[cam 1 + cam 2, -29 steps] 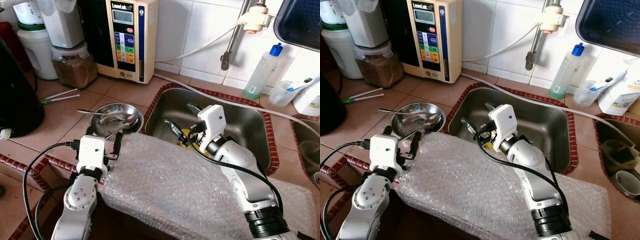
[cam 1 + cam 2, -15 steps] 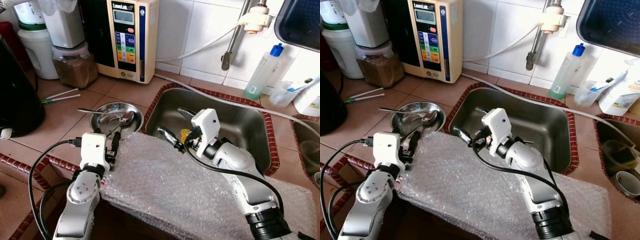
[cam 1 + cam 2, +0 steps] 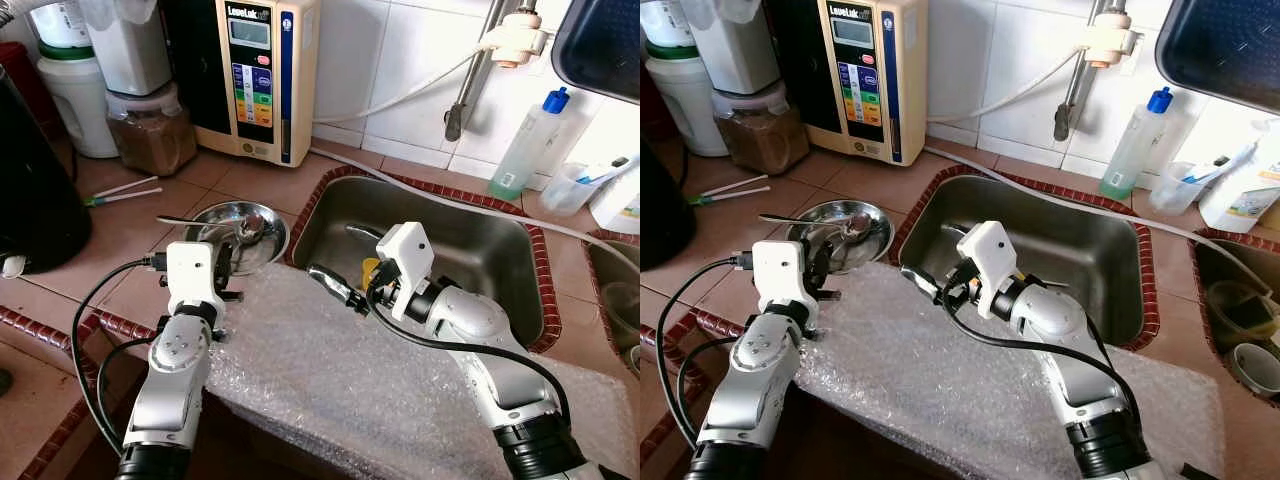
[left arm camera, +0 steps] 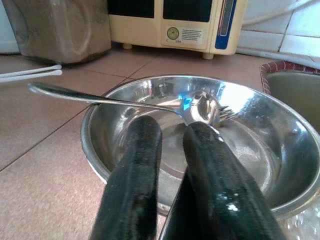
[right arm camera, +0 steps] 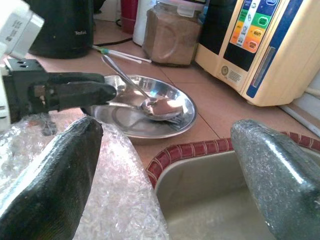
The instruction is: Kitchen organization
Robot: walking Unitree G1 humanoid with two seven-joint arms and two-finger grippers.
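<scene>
Both pincers near the steel bowl, fork held in the left

Nearest lies the bubble wrap (image 3: 380, 390) on the desk (image 3: 120, 240) edge. The left pincer (image 3: 228, 262) hovers at the near rim of the bowl (image 3: 262, 243), its fingers (image 4: 137, 165) almost together on the fork's handle. The right pincer (image 3: 352, 258) is over the sink (image 3: 480, 250) corner, fingers wide apart, empty, aimed toward the bowl. In the bowl lie a spoon (image 4: 100, 99) and a fork (image 4: 222, 112), the handle over the rim. The step seems to be the reach for this cutlery; the left pincer has already closed on the fork's thin handle. Behind stand a jar (image 3: 150, 128) and a water machine (image 3: 262, 75).
</scene>
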